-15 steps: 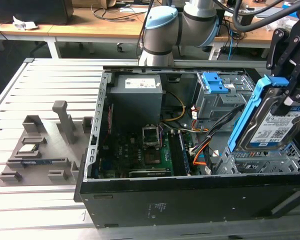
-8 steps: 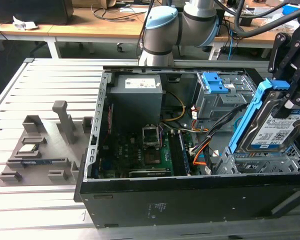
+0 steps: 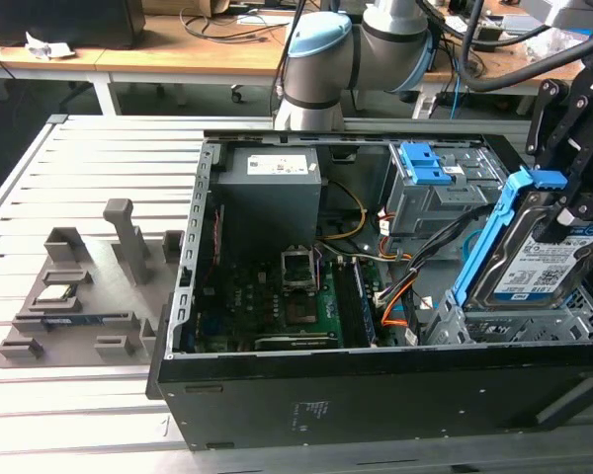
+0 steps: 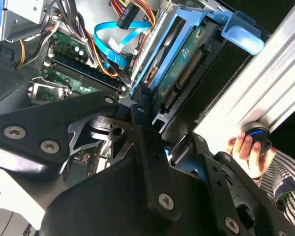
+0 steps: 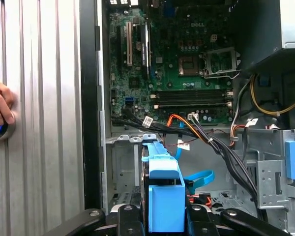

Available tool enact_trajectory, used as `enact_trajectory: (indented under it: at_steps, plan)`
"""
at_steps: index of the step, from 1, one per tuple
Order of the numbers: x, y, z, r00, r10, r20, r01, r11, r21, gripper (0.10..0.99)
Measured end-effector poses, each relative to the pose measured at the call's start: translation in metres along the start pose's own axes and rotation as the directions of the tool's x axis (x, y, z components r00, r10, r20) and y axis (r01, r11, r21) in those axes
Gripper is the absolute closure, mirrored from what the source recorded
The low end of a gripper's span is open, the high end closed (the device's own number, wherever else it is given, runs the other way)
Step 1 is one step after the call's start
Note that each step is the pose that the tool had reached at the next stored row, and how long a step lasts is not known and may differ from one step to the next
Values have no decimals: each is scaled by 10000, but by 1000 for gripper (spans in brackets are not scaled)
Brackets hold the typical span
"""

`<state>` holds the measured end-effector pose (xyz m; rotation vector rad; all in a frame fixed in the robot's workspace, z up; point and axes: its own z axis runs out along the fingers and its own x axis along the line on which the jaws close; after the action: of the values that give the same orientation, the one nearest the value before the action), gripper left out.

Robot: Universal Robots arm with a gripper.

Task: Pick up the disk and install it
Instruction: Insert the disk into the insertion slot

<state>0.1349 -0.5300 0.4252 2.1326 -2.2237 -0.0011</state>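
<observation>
We are at the install step: our pincer (image 3: 565,209) pinches the disk (image 3: 534,265) by its flat faces, tilted at the mouth of the bay (image 3: 445,328). Seating it, we judge, calls for squaring its rails with the bay.

Disk (image 3: 539,262) tilted in case (image 3: 277,395) at the exterior view's right; motherboard (image 3: 277,306) beside it.

Silver-grey disk (image 3: 540,259), blue side rails (image 3: 485,243)
</observation>
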Motion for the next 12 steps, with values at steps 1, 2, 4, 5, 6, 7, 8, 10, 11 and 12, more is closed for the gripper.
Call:
enact_trajectory:
  at_steps: [1,2,4,5,6,7,8,10,11,12]
  plan:
    - [-2,-1,22,10000,0,4,0,10000,1,722]
    - [-1,-2,48,10000,0,20,0,10000,-2,722]
    - [-3,-5,82,10000,-3,16,3,10000,-11,722]
    - [-4,-5,88,10000,-3,10,3,10000,-12,722]
    - [-3,-2,89,10000,-3,12,3,10000,-12,722]
    - [-3,7,92,10000,-2,16,2,10000,-9,722]
    - [-3,18,89,10000,-3,16,3,10000,13,722]
    - [-1,39,68,10000,2,15,-2,10000,90,722]
    - [0,42,67,10000,5,9,-5,9999,104,722]
    - [0,43,65,10000,11,3,-11,9999,110,722]
